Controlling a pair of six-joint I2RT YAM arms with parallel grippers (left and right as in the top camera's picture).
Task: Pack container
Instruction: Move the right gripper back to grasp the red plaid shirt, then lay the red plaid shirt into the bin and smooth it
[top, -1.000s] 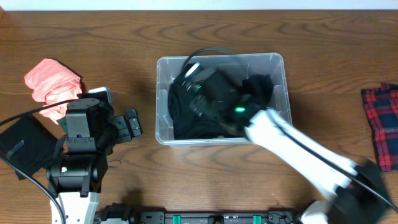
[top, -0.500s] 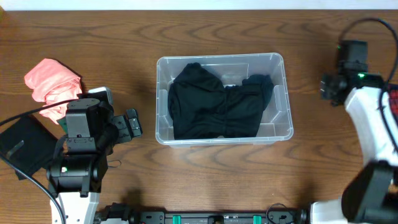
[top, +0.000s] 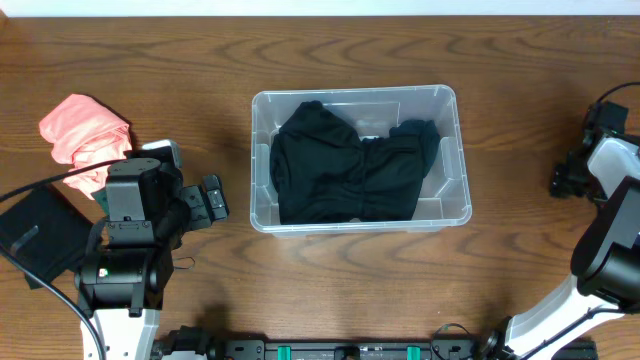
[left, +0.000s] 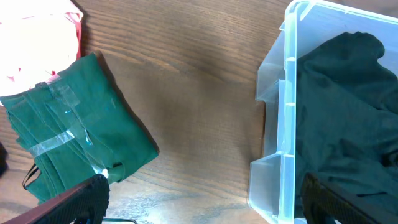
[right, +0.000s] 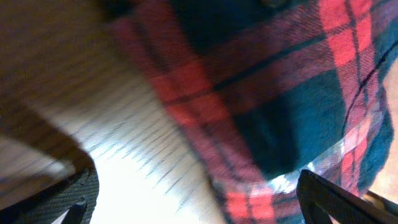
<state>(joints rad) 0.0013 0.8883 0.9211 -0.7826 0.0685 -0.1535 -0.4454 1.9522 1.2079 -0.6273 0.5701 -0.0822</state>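
The clear container (top: 458, 150) stands mid-table with a black garment (top: 345, 175) lying in it. It also shows in the left wrist view (left: 281, 118), with the garment (left: 348, 106) inside. My left gripper (top: 210, 200) is open and empty just left of the bin, its fingers (left: 202, 205) spread over bare wood. My right gripper (top: 567, 180) is at the far right edge. In the blurred right wrist view it is open (right: 199, 199) and empty, low over a red and dark plaid cloth (right: 261, 93).
A pink cloth (top: 85, 130) lies at the far left, also in the left wrist view (left: 34, 37). A folded dark green cloth (left: 74, 124) lies beside it, partly under my left arm (top: 35, 235). Cables run past the left arm's base.
My right arm has swung out of the bin to the table's right edge, leaving the black garment inside, and now hovers over the plaid cloth. The left arm has not moved.
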